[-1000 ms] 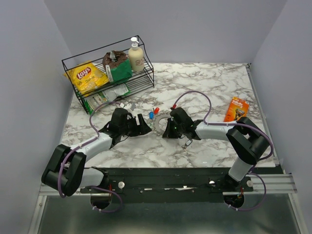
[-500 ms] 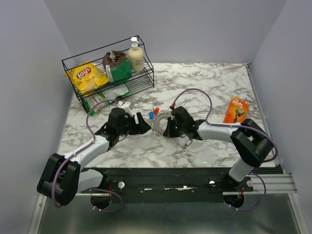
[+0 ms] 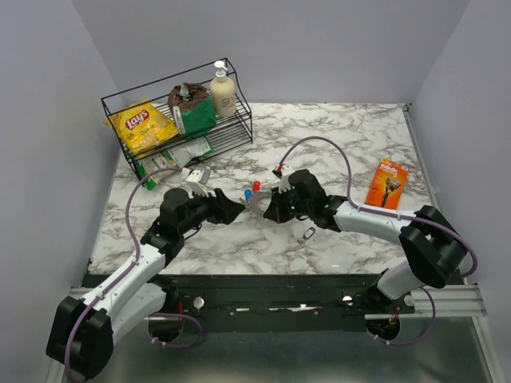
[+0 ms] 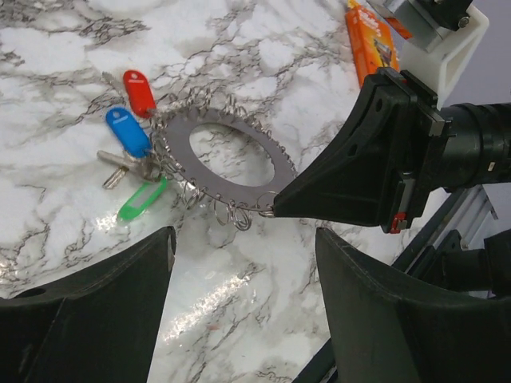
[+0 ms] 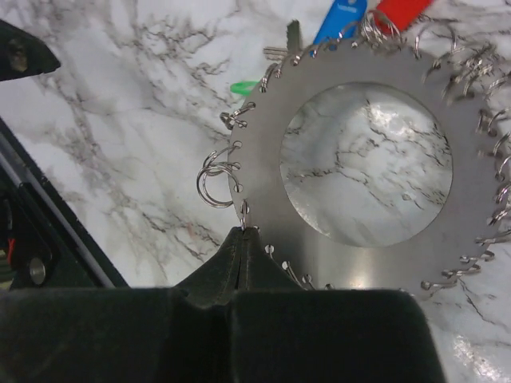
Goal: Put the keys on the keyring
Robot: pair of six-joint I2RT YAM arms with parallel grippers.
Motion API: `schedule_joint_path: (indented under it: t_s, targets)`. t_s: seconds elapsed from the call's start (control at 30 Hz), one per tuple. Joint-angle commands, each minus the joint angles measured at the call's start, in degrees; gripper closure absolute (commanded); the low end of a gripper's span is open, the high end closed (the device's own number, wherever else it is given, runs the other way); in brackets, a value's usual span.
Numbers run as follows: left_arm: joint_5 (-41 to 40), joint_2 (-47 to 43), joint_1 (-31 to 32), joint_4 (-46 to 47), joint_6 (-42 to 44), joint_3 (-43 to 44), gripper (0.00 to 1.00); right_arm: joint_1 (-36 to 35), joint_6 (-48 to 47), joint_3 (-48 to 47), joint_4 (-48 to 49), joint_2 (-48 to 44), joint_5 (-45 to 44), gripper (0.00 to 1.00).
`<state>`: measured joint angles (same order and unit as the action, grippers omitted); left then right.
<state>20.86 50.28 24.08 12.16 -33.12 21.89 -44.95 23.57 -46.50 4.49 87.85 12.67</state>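
- Your left pincer (image 3: 232, 210) hangs open and empty, just short of the keys. Bring it in low and level with the bench (image 4: 231, 311).
- The keys (image 4: 128, 132), blue, red and green, lie on the bench against the keyring's far rim. You cannot tell whether any is threaded yet. Choose one head and pinch it flat.
- The keyring (image 4: 227, 121) is held tilted up off the bench, between both arms.
- Your right pincer (image 5: 242, 233) is clamped shut on the ring's near rim. Hold it steady so the ring cannot twist.
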Motion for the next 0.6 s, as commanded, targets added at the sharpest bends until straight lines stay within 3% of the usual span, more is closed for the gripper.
schedule_joint_path:
  t_s: [0.0,0.4,0.57]
  targets:
    - [4.18,-3.17,-0.17,3.83,1.4,-0.27,0.22,-0.31,-5.81,1.15,3.94,-3.91,6.14,0.99]
    - [12.54,-4.4,-0.08,8.67,-1.15,0.34,0.27,-0.58,-15.75,1.68,2.98,-9.63,14.75,0.99]
    - [10.61,-5.11,-0.08,0.51,0.6,5.26,0.28,-0.75,-17.68,-0.08,1.22,-12.0,17.83,0.99]
